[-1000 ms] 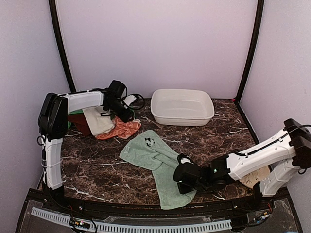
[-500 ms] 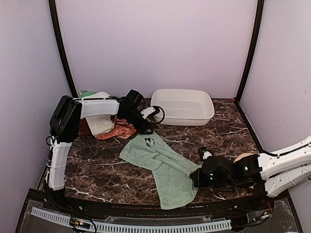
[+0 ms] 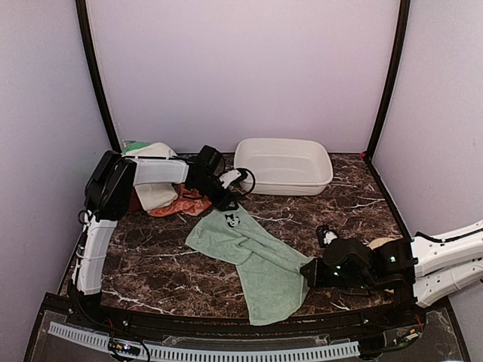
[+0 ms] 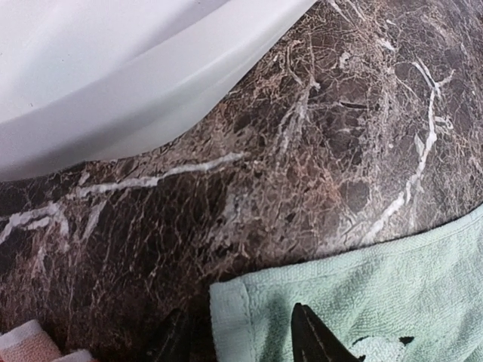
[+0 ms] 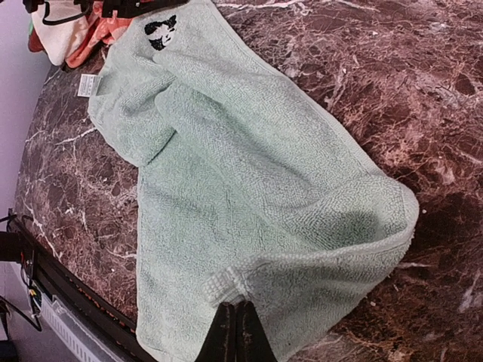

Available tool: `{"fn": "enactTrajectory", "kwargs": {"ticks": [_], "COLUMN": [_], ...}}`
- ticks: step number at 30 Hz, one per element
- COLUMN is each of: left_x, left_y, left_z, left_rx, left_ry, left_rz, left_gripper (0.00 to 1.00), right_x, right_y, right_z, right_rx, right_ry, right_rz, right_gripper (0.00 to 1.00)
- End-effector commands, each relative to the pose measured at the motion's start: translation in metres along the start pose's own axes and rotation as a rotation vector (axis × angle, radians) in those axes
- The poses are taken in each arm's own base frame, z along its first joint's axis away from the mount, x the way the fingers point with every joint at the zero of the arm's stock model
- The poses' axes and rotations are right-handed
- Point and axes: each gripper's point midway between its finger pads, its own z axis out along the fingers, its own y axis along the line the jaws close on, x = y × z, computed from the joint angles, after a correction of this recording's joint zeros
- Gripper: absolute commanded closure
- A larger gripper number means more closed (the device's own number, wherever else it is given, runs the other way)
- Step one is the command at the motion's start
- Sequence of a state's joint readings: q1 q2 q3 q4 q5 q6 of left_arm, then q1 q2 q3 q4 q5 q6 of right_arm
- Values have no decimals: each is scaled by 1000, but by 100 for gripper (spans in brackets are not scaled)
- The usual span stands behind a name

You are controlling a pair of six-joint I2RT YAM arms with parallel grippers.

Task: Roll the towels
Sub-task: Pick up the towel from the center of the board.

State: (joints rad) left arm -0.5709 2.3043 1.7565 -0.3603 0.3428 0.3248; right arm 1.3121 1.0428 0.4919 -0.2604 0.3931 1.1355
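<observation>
The counter point(image 3: 151, 256) is seen as a dark brown marbled slab crossed by thin white veins. At its far edge a white rectangular basin point(image 3: 281, 188) of smooth plastic with rounded corners is set.

The pale sage-green towel point(image 3: 256, 256) is spread across the middle of the counter, running from near the basin down to the near edge. Its terry pile is looped and nubbly, its edges are hemmed, and it is creased and partly folded over itself along its length.

At the far left, a cream towel point(image 3: 155, 192), an orange towel point(image 3: 185, 205) and a bright green towel point(image 3: 136, 145) are heaped together.

The left claw point(image 4: 241, 339) is held released, its tips straddling the towel's far corner. The right claw point(image 5: 234, 324) is clenched at the towel's right hem; whether cloth is pinched cannot be told.

A small black-and-white cat print point(image 5: 160, 29) is borne near the far corner, and a white tag point(image 5: 84, 84) is sewn to one edge.
</observation>
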Motion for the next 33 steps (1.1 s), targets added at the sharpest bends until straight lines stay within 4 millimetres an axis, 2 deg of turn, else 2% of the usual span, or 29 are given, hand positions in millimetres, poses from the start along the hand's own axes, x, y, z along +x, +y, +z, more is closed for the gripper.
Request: {"fn": "enactTrajectory", "kwargs": {"ticks": [1,3,5,8,10,14,18,19,24,28,33], "left_x": [-3,4,9,2,-10,-30,-32,-35,-30,-25,-9], "left_y": [0,1,2,0,-4,-14,-24,-27,-36,-58,-81], "left_z": [10,14,15,5,-10,-55,-106,-126,-197,-250,-305], "left_rx": [8,3,-8,-16,-9,-28,-84,-111,-202,-181,-212], "left_ry": [1,19,29,8,-28,-77,-100,-116,-135,-147,-161], "left_rz": [-5,-4,0,4,4,10,35,47,79,113,121], "left_gripper": [55,61,76,97,100,100,100,100,100,100,100], "right_x": [-6,-10,-14,-19,-22,-35,-51,-54,-73,-89,-96], "right_y": [-7,-8,-10,-13,-14,-12,-10,-10,-2,13,22], "right_z": [-5,-8,-12,-16,-18,-26,-36,-39,-62,-89,-114], "right_rx": [1,-4,-10,-9,-10,-15,-17,-19,-57,-138,-188], "right_ry": [-20,-32,-45,-57,-64,-89,-117,-122,-177,-218,-210], "right_rz": [26,39,50,59,59,47,28,17,-13,-24,-31], "right_gripper": [100,100,100,100,100,100,100,100,100,100,100]}}
